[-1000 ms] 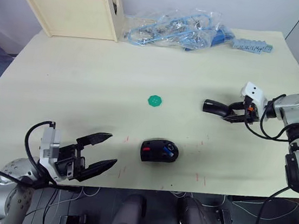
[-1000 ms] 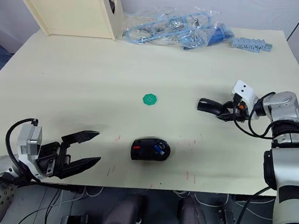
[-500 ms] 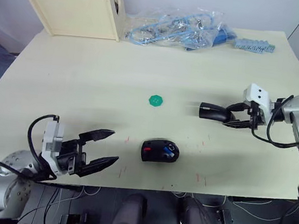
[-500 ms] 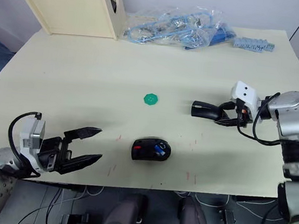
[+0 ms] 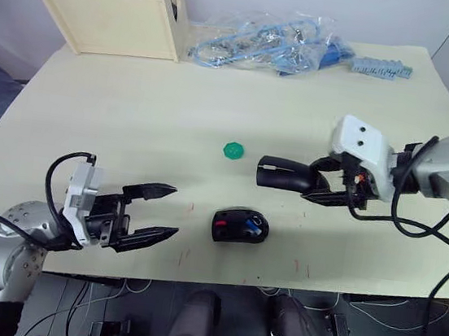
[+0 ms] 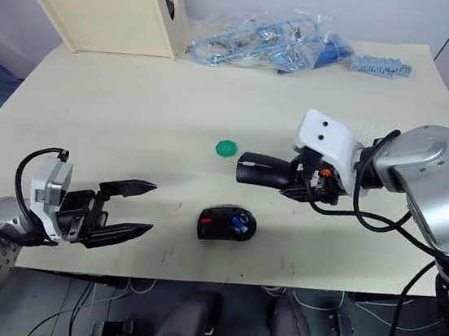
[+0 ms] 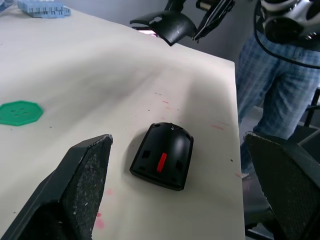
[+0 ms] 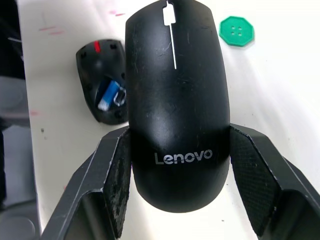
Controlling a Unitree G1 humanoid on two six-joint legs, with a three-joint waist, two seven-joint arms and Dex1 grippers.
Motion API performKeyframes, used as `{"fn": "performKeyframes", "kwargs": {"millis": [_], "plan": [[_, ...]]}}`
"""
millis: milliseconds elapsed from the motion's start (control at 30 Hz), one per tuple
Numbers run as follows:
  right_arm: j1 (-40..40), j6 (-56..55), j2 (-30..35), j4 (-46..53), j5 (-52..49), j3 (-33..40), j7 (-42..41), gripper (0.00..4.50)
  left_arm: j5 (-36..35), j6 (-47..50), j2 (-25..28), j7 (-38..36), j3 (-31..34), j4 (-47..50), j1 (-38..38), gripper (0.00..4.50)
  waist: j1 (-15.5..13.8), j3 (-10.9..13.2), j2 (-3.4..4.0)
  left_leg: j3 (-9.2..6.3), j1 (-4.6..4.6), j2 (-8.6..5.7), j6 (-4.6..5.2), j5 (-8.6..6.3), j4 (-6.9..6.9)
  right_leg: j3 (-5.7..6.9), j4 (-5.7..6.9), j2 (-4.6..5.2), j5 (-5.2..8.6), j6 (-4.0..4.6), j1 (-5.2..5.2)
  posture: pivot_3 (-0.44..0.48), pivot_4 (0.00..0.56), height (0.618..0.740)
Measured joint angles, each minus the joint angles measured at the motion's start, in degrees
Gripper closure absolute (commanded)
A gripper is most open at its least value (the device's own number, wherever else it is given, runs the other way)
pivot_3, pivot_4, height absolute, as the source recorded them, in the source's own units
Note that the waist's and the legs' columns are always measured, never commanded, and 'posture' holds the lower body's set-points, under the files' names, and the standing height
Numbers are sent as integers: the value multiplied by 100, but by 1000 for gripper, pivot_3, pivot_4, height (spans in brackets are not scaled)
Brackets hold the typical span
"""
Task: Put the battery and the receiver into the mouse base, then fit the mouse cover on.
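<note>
Right gripper (image 5: 314, 181) has the mouse cover (image 8: 175, 100) clamped between its fingers, held up off the worktop (image 5: 131, 124) just past the mouse base (image 5: 240, 225). The base sits near the front edge with the battery (image 8: 108, 95) in it. Left gripper (image 5: 154, 211) hangs wide open and empty at the front-left edge.

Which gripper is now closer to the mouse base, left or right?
Right. The right gripper, holding the mouse cover, hovers just beyond the mouse base; the left gripper sits farther off.

Silver-grey arms with black cables end in white camera blocks and black two-fingered tools (image 5: 143, 215).
</note>
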State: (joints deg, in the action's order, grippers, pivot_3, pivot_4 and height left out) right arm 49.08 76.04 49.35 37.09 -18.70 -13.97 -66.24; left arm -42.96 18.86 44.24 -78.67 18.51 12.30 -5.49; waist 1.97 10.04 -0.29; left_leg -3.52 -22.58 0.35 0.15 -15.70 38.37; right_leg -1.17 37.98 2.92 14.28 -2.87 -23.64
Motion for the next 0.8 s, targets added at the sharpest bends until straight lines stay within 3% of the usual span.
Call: {"fn": "performKeyframes", "kwargs": {"millis": [267,500,800], "plan": [[1062,933,-256,393,-748,-1044,461,2009,3,88,287,-305,9,-178,107,0,24,0,1,-2,-2,1,0,0,0,1,0,1,0,0,-4,0,150,740],[1400,968,-642,55,-852,-1985,1057,2009,14,62,373,-480,65,-181,-65,0,33,1,1,-1,-3,0,0,0,0,1,0,4,0,0,-6,0,150,740],[1512,892,-1039,-264,-907,-2464,1455,2009,113,-72,397,-603,146,-287,-217,0,34,0,0,-4,-3,0,0,0,-1,4,1,5,0,0,-7,0,150,740]]}}
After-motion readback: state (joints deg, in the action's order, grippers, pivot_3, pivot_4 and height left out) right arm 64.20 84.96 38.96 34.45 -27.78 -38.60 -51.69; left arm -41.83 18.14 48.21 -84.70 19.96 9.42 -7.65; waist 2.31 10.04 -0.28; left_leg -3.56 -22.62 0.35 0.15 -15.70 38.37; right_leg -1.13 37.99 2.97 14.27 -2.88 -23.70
